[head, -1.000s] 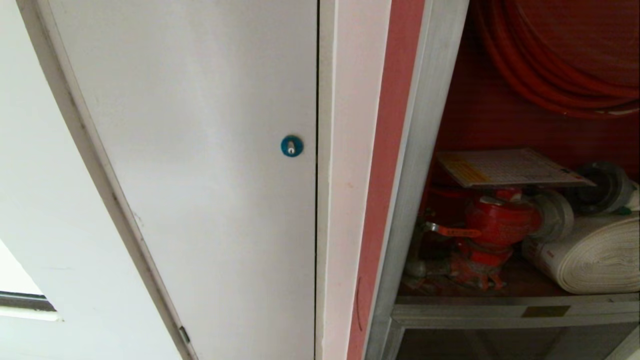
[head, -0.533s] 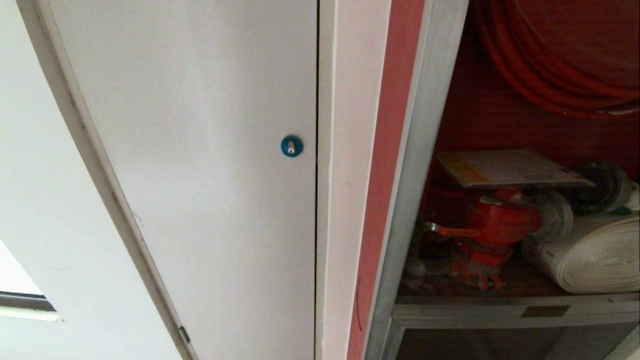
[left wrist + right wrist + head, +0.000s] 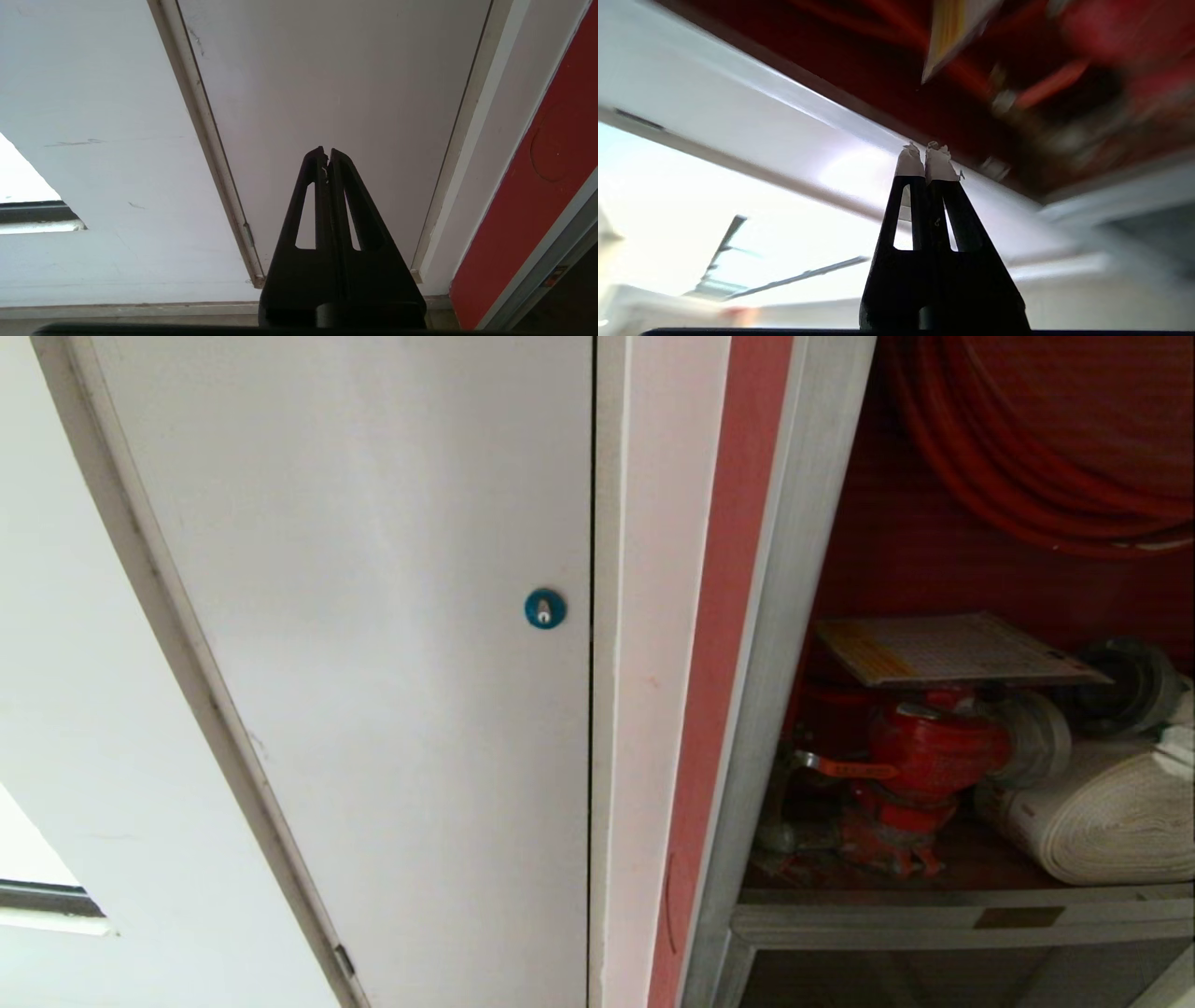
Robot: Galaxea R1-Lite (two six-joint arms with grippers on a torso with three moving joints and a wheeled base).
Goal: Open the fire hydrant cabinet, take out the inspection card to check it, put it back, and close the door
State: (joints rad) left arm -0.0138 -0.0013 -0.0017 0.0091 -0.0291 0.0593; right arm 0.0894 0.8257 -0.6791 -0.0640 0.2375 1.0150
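Note:
The fire hydrant cabinet (image 3: 794, 616) stands open at the right of the head view, a silver frame round a red interior. The inspection card (image 3: 952, 649), a whitish grid sheet with a yellow band, lies flat on top of a red valve inside. The door is out of view. Only the tip of my right gripper shows in the head view. My right gripper (image 3: 924, 147) is shut and empty, its white-taped tips before the cabinet's silver frame (image 3: 784, 93), with the card (image 3: 957, 32) beyond them. My left gripper (image 3: 326, 151) is shut and empty, facing a white panel.
A white panel (image 3: 373, 616) with a blue round lock (image 3: 544, 608) fills the left half. Inside the cabinet are the red valve (image 3: 934, 747), a rolled white hose (image 3: 1111, 821) and a coiled red hose (image 3: 1027, 457). A silver crossbar (image 3: 934, 919) closes the compartment's bottom.
At the right edge of the head view a pale shape now shows above the hose roll. Everything else there is as before.

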